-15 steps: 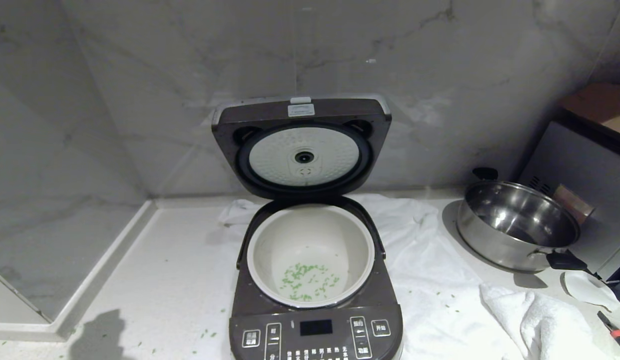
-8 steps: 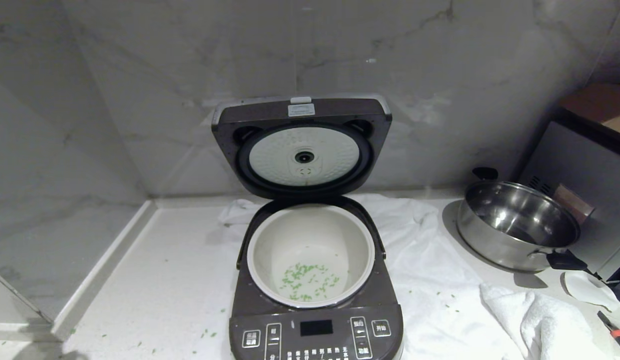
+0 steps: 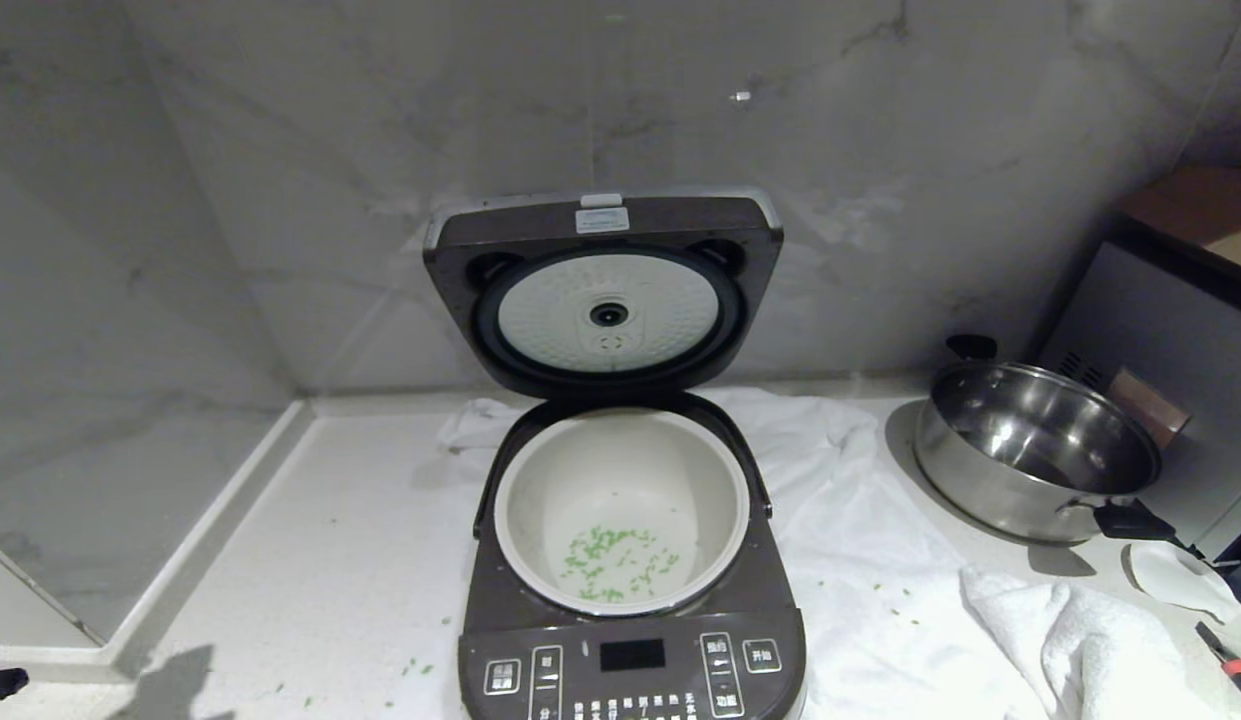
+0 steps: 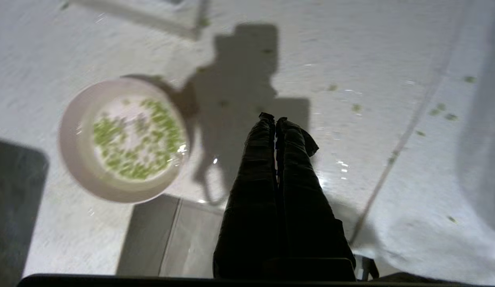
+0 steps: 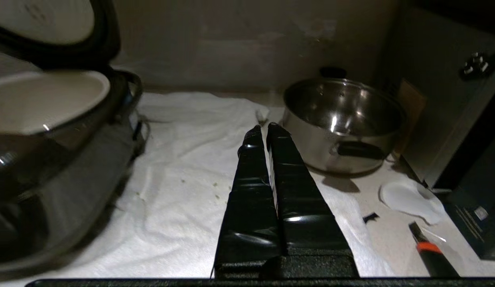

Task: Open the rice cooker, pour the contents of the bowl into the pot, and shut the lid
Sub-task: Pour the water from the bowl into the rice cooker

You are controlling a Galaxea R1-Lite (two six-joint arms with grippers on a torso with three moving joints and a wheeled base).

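Left gripper [image 4: 275, 119] hangs over the counter near the bowl [image 4: 123, 139], fingers pressed together, holding nothing. Bowl sits upright on the counter, with some green bits left in it, so pouring looks done. Rice cooker [image 3: 630, 600] centre, lid [image 3: 605, 290] propped up to clear the pot [image 3: 620, 505], which has some green bits in it. Right gripper [image 5: 267, 129] closed and empty, rising over the white towel [image 5: 191, 159], steel pan [image 3: 1035, 450] beyond it.
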